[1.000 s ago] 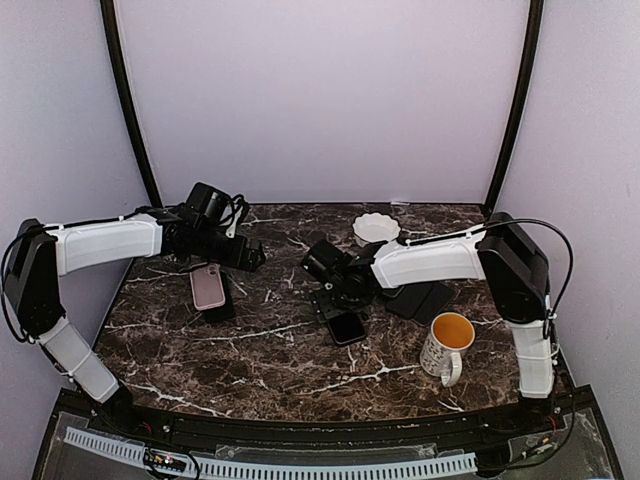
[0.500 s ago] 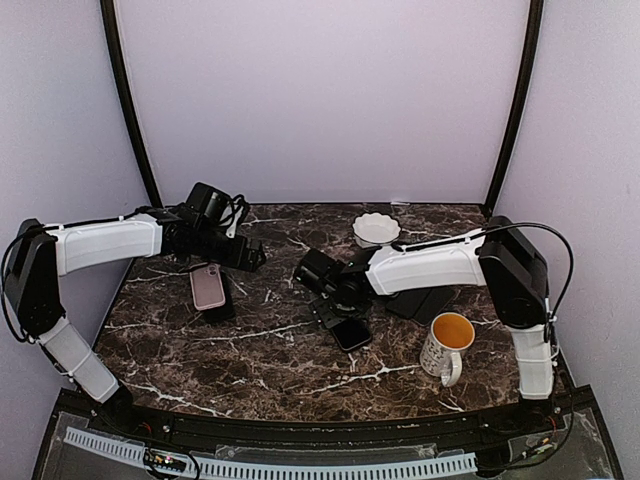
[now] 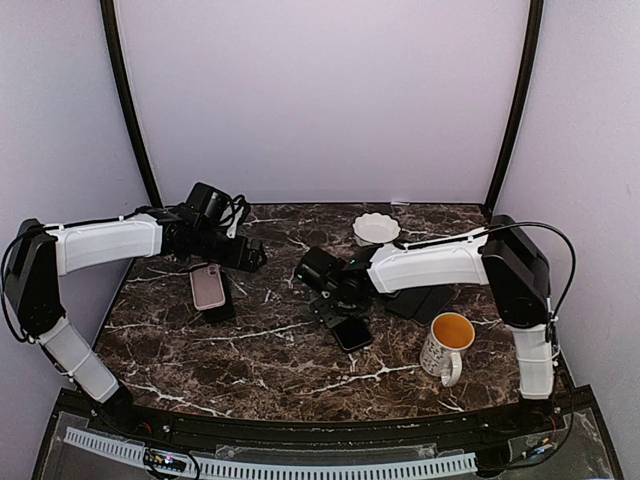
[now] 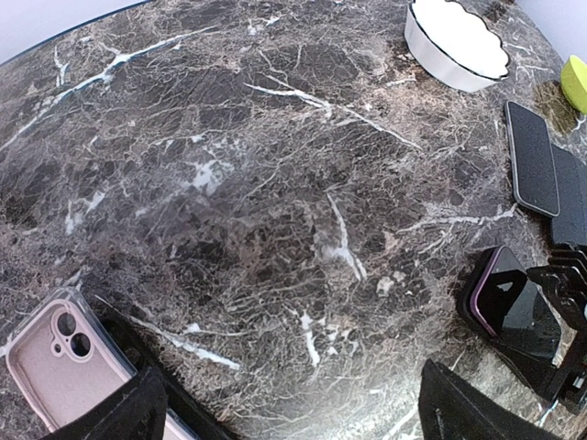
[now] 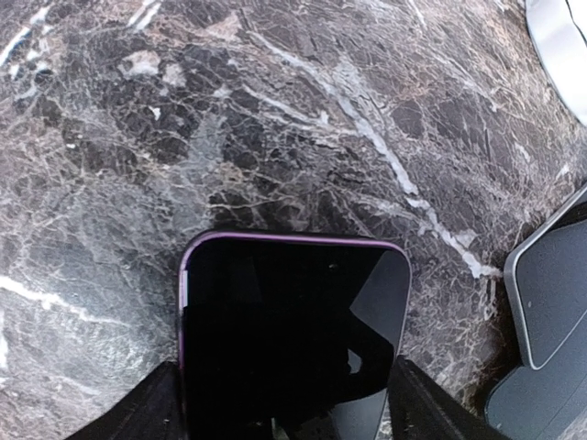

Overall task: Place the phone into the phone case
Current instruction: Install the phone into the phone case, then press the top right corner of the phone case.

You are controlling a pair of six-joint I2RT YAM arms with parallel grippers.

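Observation:
The phone (image 5: 293,321), with a black screen and a purple rim, sits between the fingers of my right gripper (image 5: 289,394), which press on both of its long sides. From above, the phone (image 3: 350,331) is low over the middle of the marble table (image 3: 250,350), with my right gripper (image 3: 336,305) on its far end. In the left wrist view the phone (image 4: 509,307) looks tilted up. The pink phone case (image 3: 208,286) lies face up at the left. My left gripper (image 3: 250,258) hovers just right of it, open and empty (image 4: 293,396), with the case (image 4: 55,367) beside its left finger.
A white scalloped bowl (image 3: 376,227) stands at the back. A mug (image 3: 447,343) with a yellow inside stands near the right front. Flat dark phones or cases (image 3: 425,298) lie under the right arm, close to the held phone (image 5: 550,302).
My right gripper has shifted slightly left, and the phone has slid a little toward the near edge with it. The left arm has not moved.

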